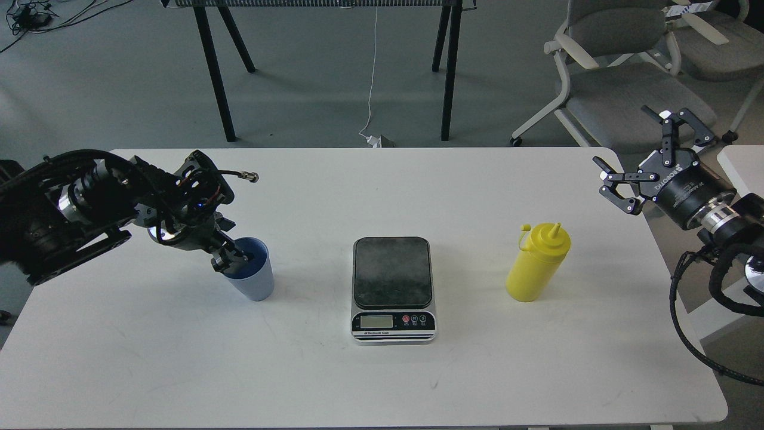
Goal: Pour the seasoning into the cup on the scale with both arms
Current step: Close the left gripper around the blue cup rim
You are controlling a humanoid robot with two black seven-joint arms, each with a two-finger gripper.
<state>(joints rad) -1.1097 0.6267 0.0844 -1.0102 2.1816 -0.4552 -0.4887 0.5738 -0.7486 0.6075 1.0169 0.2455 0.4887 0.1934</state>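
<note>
White table (179, 358) over grey floor; black trestle legs (215, 77) and a white cable (372, 71) behind, grey office chairs (621, 77) back right, second white surface (740, 167) at far right edge.

Head view, left to right:
- Left arm (71, 209) in from left edge, low over table. Left gripper (230, 258) at near-left rim of cup (253, 278), fingers seemingly straddling rim, one inside; too dark to tell if clamped or loose.
- Cup upright on table, well left of scale (393, 289), not on it.
- Scale centre table, dark plate bare, display and buttons facing front edge.
- Yellow squeeze bottle (538, 263) right of scale, standing, leaning slightly right in view, nozzle up, small cap hanging off at left. Untouched.
- Right gripper (647, 155) past table's right edge, well apart from bottle, fingers spread wide, holding nothing. Right arm (716, 227) and cable loops (692, 310) trailing off right side.

Bare tabletop between cup, scale and bottle.
</note>
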